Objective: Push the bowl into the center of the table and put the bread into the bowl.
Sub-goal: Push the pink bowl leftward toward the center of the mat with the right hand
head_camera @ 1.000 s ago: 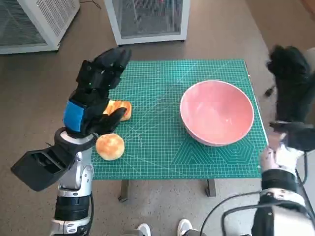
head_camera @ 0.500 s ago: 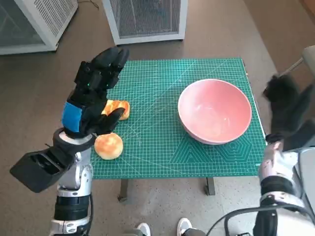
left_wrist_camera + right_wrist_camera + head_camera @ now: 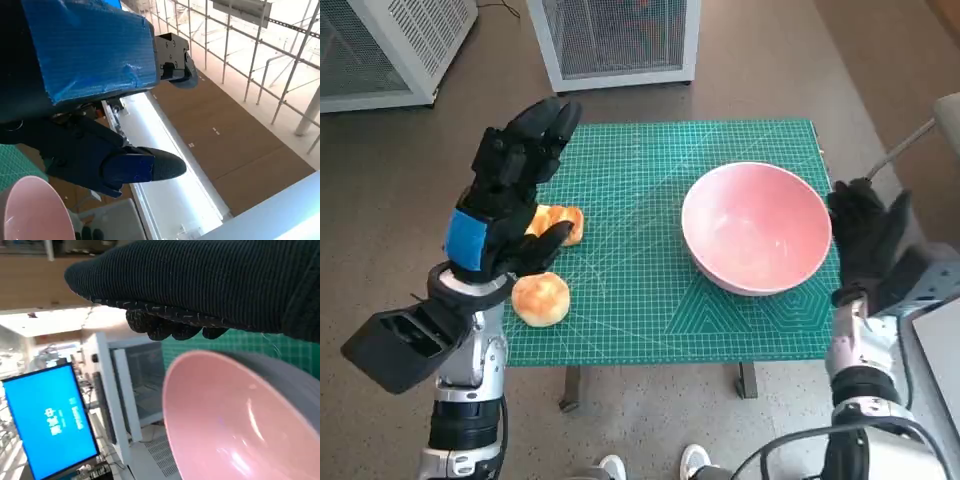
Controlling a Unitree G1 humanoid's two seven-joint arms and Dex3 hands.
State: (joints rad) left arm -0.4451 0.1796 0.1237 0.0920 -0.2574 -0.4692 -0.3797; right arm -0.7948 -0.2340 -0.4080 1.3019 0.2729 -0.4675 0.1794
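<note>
Closing in, my right hand (image 3: pixel 865 240) has dropped beside the bowl's (image 3: pixel 757 228) right rim, fingers spread, empty — ready to push; bowl sits right of the tabletop's (image 3: pixel 650 300) centre; left hand (image 3: pixel 510 190) hovers empty over the bread (image 3: pixel 542 298).

The bowl (image 3: pixel 757 227) sits right on the mat (image 3: pixel 640 300); two bread rolls (image 3: pixel 542 297) lie left.

Head view steeply down over the table (image 3: pixel 650 320); both wrist views close behind their hands, sharing the bowl (image 3: pixel 235 425).
</note>
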